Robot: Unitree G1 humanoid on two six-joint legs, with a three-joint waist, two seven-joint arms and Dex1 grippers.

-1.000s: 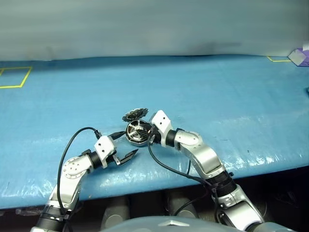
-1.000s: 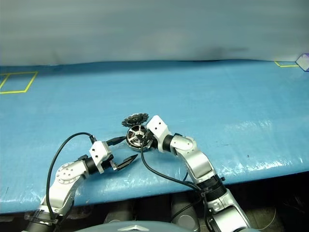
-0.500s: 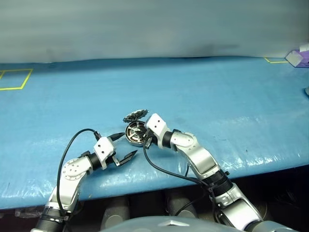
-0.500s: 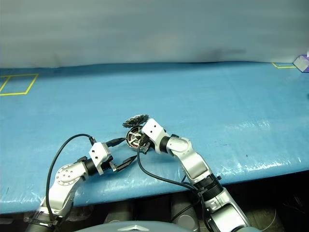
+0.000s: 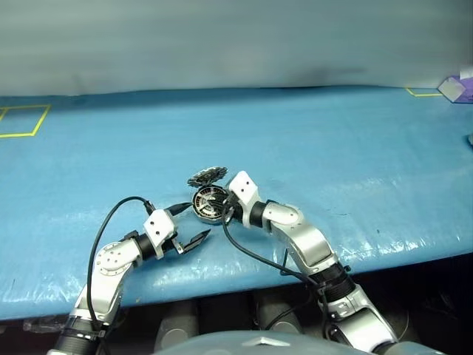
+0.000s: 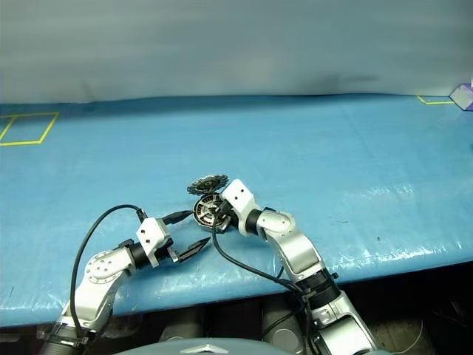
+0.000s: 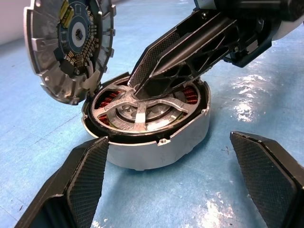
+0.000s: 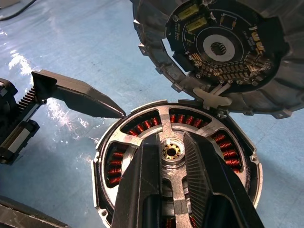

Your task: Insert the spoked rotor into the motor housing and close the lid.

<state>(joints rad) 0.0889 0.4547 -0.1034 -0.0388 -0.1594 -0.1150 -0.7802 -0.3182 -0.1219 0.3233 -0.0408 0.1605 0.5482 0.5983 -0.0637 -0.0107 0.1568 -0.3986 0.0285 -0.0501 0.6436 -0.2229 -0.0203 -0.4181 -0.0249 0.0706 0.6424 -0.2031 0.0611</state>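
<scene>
The left tool (image 5: pixel 194 228) hangs nearest, released, its two fingers spread wide and pointing toward the motor housing (image 7: pixel 156 135) without touching it, one fingertip (image 8: pixel 111 111) just beside the housing's rim at about nine o'clock. The housing sits on the blue counter (image 5: pixel 332 148), low and centre in the head views. The spoked rotor (image 8: pixel 173 152) lies inside it, dark ring within the copper windings and silvery spokes level with the rim. The right tool (image 7: pixel 142 88) is nearly clenched, its fingers slightly apart on either side of a spoke next to the hub, not pinching that spoke.

The rotor looks rigid, metal and fairly dense for its size; its spokes are the natural place to pinch, as the ring fits closely inside the windings. The copper coils seem the fragile part.

Beyond the housing, at twelve o'clock, the lid (image 8: pixel 223 47) stands open on its hinge, its detailed circuit-board underside facing the tools. I judge it stiff and free-swinging: push on the plain back near the rim opposite the hinge, keeping off the electronics.

Against a second ago, the right tool has rolled slightly over the rotor; the left tool, housing and lid are unchanged.
</scene>
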